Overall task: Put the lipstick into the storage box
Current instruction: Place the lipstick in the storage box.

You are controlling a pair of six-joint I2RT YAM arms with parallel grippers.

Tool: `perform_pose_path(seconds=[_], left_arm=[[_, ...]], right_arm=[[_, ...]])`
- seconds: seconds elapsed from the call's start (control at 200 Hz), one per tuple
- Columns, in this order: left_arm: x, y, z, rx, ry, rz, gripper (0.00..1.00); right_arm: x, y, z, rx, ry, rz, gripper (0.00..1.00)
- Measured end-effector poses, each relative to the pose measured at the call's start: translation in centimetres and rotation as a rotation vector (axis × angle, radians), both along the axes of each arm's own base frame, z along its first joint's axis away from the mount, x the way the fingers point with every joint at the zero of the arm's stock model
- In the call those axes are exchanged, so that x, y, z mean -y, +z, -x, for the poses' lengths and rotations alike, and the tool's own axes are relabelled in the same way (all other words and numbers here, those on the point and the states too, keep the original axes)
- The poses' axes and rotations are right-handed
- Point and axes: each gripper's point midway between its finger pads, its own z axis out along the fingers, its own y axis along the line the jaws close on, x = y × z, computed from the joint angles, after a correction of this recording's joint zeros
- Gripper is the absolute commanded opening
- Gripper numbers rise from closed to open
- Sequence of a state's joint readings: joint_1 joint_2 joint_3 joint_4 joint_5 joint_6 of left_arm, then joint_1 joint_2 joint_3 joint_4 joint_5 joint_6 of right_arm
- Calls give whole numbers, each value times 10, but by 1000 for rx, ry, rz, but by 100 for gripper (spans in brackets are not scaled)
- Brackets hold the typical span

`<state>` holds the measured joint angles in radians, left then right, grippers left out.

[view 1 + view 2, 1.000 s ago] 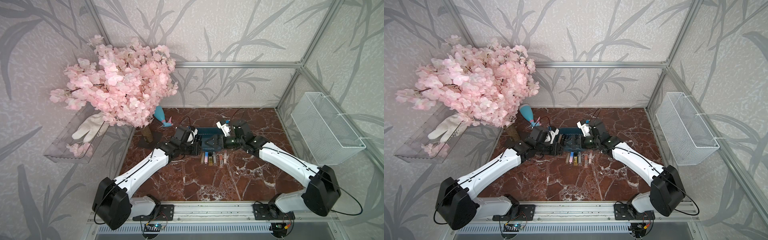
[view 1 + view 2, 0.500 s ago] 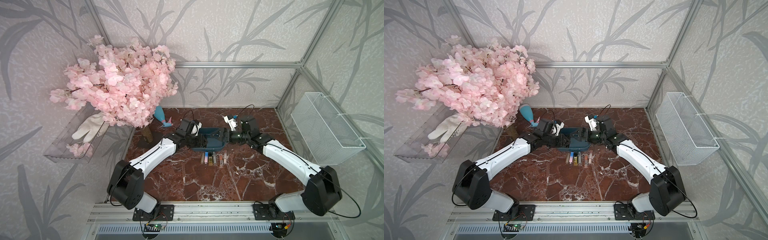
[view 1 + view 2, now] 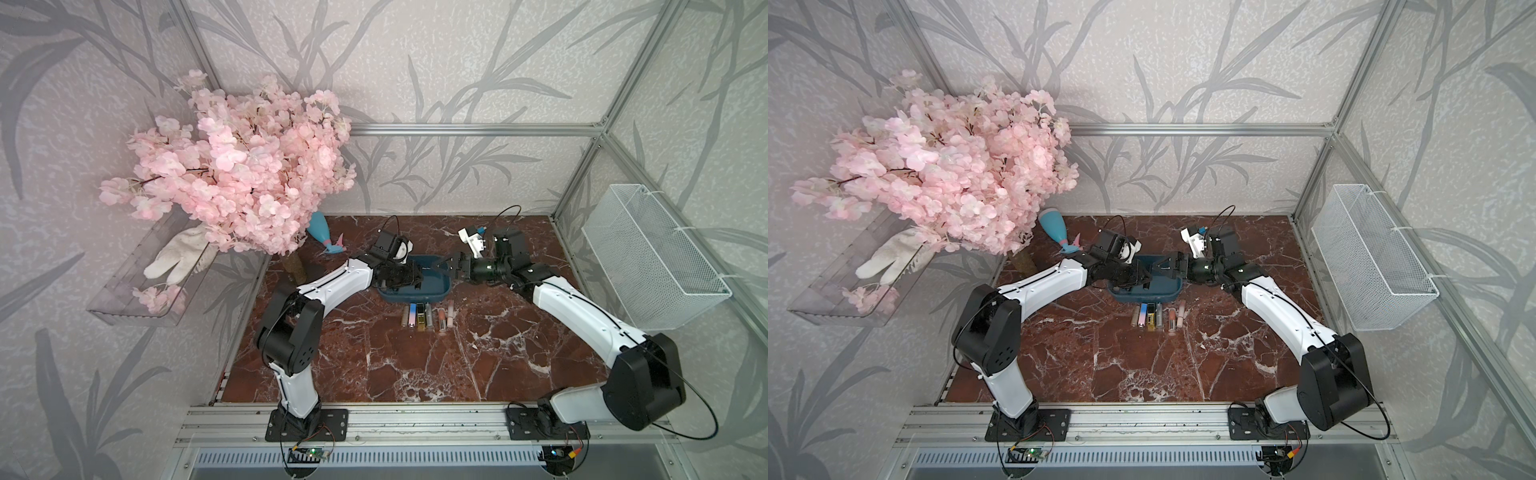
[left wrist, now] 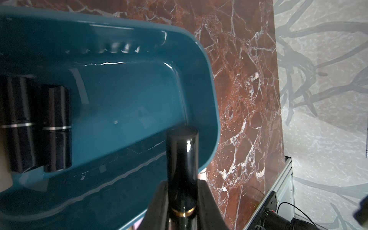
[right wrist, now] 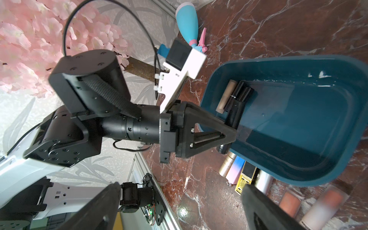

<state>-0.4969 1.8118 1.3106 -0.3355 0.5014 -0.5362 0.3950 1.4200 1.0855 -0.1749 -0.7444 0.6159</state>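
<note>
The dark teal storage box (image 3: 436, 287) (image 3: 1168, 287) lies at mid-table. My left gripper (image 3: 417, 276) (image 4: 182, 183) is shut on a black lipstick (image 4: 182, 157) (image 5: 236, 112) with a gold ring. It holds it over the box's left end, tip pointing inward. Inside the storage box (image 4: 129, 89) (image 5: 298, 119) lie two black lipsticks (image 4: 56, 127) and a beige one (image 5: 226, 95). My right gripper (image 3: 441, 266) (image 5: 179, 211) hangs open and empty over the box's right end. Several more lipsticks (image 3: 426, 318) (image 3: 1156, 318) lie in a row in front of the box.
A pink blossom tree (image 3: 245, 166) overhangs the back left corner, with a blue spray bottle (image 3: 322, 232) beside it. A white wire basket (image 3: 648, 257) hangs on the right wall. A clear tray (image 3: 137, 286) with a white glove hangs on the left wall.
My left gripper has come down and carried the black lipstick over the box. My right gripper has drawn back toward the box's right end, still open.
</note>
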Motion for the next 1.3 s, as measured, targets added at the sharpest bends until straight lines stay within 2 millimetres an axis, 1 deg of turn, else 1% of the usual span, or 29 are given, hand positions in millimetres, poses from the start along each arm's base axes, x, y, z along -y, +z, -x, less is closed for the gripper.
perform_pose_path(seconds=[0.1, 0.175, 0.365, 0.455, 0.62, 0.675, 0.88, 0.985, 1.055, 1.17, 1.3], left_arm=[[-2, -11, -5, -24, 7, -11, 13], [-4, -15, -9, -33, 15, -16, 13], [-12, -23, -20, -51, 32, -25, 12], [-16, -31, -25, -65, 37, -36, 13], [-22, -42, -33, -86, 36, -72, 12], [-23, -43, -36, -85, 32, -90, 11], [-32, -45, -45, -69, 25, -183, 10], [-35, -50, -48, -71, 18, -223, 10], [-38, -57, -48, -80, 14, -245, 11], [-42, -69, -43, -110, 5, -284, 11], [-44, -74, -38, -119, -2, -317, 12]], right_arm=[[0, -4, 1, -2, 14, 10, 99], [-1, -10, 1, -9, 23, 17, 99], [-4, -29, -2, -50, 41, 35, 100], [-5, -36, -4, -71, 44, 43, 100], [-8, -36, -8, -76, 52, 41, 100], [-9, -36, -10, -73, 54, 41, 99], [-11, -37, -13, -76, 61, 42, 100], [-12, -37, -15, -74, 62, 43, 99], [-12, -37, -15, -76, 62, 43, 99], [-13, -36, -17, -74, 62, 43, 100], [-13, -35, -17, -76, 62, 43, 100]])
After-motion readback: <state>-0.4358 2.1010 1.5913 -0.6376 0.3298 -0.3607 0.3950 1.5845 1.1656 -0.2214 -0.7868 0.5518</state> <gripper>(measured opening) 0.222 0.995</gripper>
